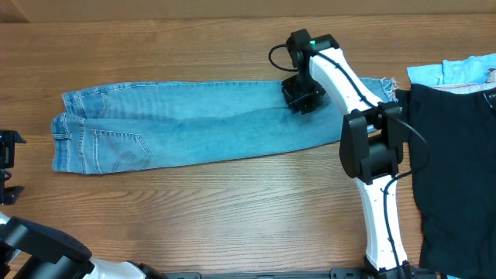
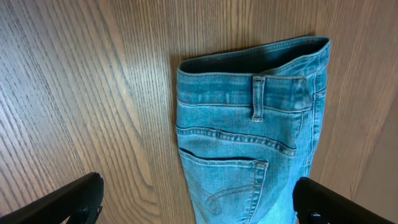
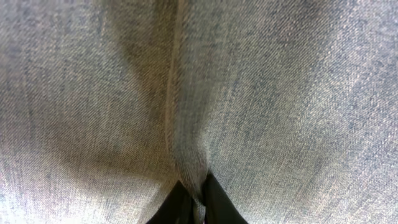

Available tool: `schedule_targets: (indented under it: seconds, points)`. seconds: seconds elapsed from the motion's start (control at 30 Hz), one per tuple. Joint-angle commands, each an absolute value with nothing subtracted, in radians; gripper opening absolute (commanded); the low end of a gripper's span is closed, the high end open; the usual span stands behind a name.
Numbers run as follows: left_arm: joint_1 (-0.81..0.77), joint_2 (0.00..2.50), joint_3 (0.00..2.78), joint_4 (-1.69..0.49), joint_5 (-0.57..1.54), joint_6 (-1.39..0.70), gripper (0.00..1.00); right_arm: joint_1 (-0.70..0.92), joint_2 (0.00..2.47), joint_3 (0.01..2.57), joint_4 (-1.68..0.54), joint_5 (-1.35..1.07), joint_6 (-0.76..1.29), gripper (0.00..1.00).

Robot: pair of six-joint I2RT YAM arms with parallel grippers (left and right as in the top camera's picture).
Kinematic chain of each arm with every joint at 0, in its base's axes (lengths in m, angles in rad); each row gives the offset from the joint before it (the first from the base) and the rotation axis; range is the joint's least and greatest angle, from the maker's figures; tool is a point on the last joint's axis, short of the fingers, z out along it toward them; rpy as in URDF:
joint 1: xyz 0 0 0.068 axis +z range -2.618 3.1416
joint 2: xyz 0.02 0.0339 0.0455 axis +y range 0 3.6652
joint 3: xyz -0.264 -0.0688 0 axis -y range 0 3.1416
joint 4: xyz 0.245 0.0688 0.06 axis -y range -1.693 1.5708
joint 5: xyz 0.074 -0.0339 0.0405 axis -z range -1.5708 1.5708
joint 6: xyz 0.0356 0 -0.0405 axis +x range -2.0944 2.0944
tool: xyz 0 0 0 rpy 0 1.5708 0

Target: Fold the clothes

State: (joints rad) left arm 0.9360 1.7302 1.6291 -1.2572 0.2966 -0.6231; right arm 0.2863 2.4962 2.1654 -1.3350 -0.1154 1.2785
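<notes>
From the overhead view, the jeans [image 1: 194, 128] lie stretched lengthwise across the wooden tabletop [image 1: 232, 209]. The legs are laid one on the other, with the waist to the left and the frayed hems [image 1: 387, 82] to the right. The right arm [image 1: 353, 81] reaches in from the near right edge, and its black head sits down on the lower legs, a little short of the hems. The tips are hidden under that head here, so this view probably cannot settle their grip. The left fingers [image 1: 8, 149] show at the far left edge, just off the waist end and not touching the denim. At the right edge lies a black garment [image 1: 453, 155], with a light blue cloth [image 1: 457, 71] behind it. Both are just beyond the hems, and the arm's elbow overlaps the black garment's edge.

In the left wrist view, the left fingers are spread wide apart, one tip in each lower corner, and hold nothing. Below and between them is the jeans' waist end, showing the waistband [image 2: 249, 68], a belt loop [image 2: 258, 98] and the stitched back pocket [image 2: 227, 186], with bare tabletop on either side.

In the right wrist view, denim fills the frame. The right fingers [image 3: 217, 208] are pinched together at the bottom centre, clamped on a small raised fold of the jeans. A seam [image 3: 171, 93] runs straight down into the fold.
</notes>
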Motion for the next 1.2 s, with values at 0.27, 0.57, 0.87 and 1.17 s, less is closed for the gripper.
schedule_targets:
  seconds: [0.27,0.57,0.87,1.17]
  points:
    - [0.935,1.71,1.631,-1.256,0.304,-0.632,1.0,0.245,2.466,2.429,-1.394,-0.166,1.196,0.11]
    - [0.935,1.71,1.631,-1.256,0.304,-0.632,1.0,0.274,2.467,2.433,-1.256,0.039,1.204,0.2]
    - [0.935,1.71,1.631,-1.256,0.304,-0.632,1.0,0.12,2.353,2.477,-1.358,0.126,0.888,0.36]
    - [0.935,1.711,1.631,-1.256,0.304,-0.632,1.0,-0.093,2.332,2.473,-1.527,0.127,0.883,1.0]
